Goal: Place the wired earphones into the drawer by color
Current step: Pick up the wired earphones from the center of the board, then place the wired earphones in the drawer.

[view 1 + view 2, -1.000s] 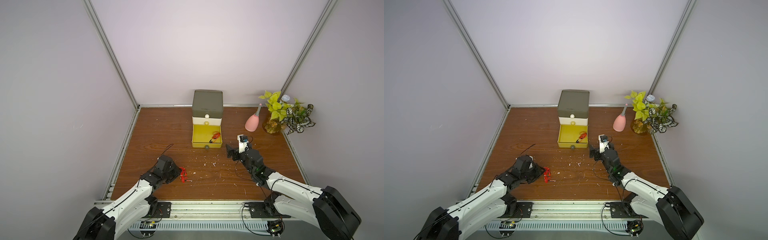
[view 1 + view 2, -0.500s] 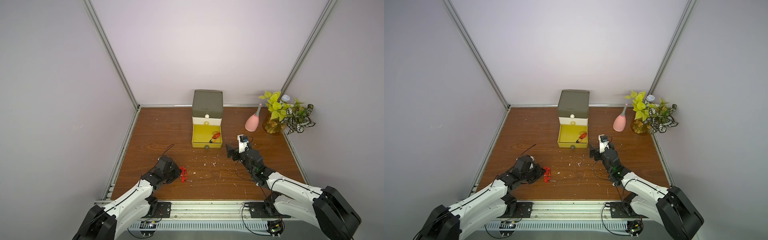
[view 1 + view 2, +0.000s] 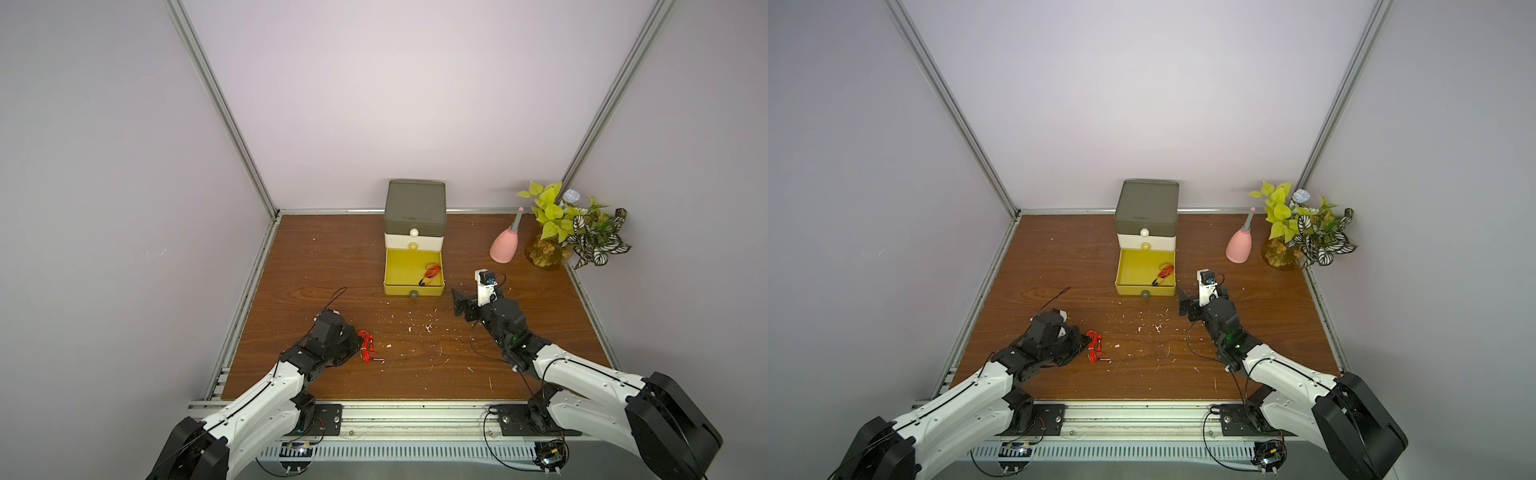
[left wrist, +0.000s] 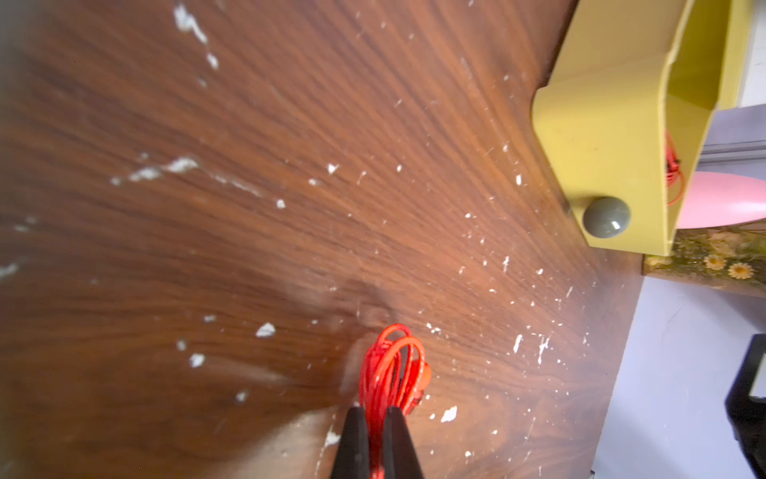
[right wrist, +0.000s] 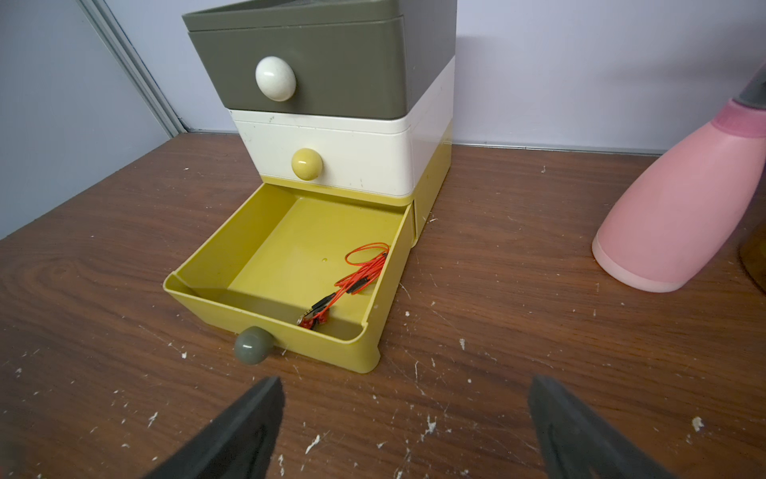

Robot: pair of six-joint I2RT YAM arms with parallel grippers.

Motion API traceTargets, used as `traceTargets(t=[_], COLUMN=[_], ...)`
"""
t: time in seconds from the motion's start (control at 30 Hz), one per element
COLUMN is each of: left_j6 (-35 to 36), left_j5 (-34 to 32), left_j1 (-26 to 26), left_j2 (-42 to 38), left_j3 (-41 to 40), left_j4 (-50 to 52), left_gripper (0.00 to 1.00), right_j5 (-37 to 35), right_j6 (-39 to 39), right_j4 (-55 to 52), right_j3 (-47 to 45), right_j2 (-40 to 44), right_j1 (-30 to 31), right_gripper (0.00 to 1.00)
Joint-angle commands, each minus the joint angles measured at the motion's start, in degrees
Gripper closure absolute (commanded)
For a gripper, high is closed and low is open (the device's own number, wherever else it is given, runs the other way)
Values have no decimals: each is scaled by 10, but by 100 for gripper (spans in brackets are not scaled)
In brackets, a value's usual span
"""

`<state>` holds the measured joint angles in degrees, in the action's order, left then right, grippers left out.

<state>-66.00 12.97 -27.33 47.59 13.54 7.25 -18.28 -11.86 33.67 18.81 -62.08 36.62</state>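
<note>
In both top views, the drawer box (image 3: 414, 208) stood at 12 o'clock on the table (image 3: 324, 266). Its yellow drawer (image 3: 391, 270) was pulled out and the two drawers above it were shut. One set of loose red earphones (image 3: 432, 272) lay inside, toward the tray's 4 o'clock. The left gripper (image 3: 354, 341) sat low at 8 o'clock, with a red earphone bundle (image 3: 365, 348) at its tip on the wood. The right gripper (image 3: 459, 302) was at 3 o'clock from the table's middle, just off the yellow drawer's front corner. A pink bottle (image 3: 503, 248) and a plant (image 3: 575, 226) stood toward 2 o'clock.

In the left wrist view, the jaws were clenched on the red earphone bundle's cable, and its loops stuck out past the tips over wood dotted with white crumbs (image 4: 265, 330).

In the right wrist view, the jaws stood wide apart with nothing between them, facing the open drawer. The loose red earphones lay along the side wall nearest the pink bottle, reaching the front corner.
</note>
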Motion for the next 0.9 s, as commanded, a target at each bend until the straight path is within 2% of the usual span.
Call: traceTargets(t=[0.0, 0.2, 0.47, 0.87], left_j6=[5, 35, 88, 168], left_j5=[-23, -39, -46, -50], left_j1=[-6, -6, -6, -12], left_j2=[-23, -36, -4, 148], left_j3=[14, 54, 143, 258], left_j4=[15, 26, 8, -134], left_gripper=[100, 100, 100, 100], right_j5=[-19, -24, -23, -24], right_j6=[-6, -2, 1, 8], right_j4=[28, 39, 54, 69], right_j3=[-6, -15, -24, -33], right_j2=[11, 22, 28, 34], right_j1=[-3, -3, -3, -3], right_gripper=[1, 1, 1, 1])
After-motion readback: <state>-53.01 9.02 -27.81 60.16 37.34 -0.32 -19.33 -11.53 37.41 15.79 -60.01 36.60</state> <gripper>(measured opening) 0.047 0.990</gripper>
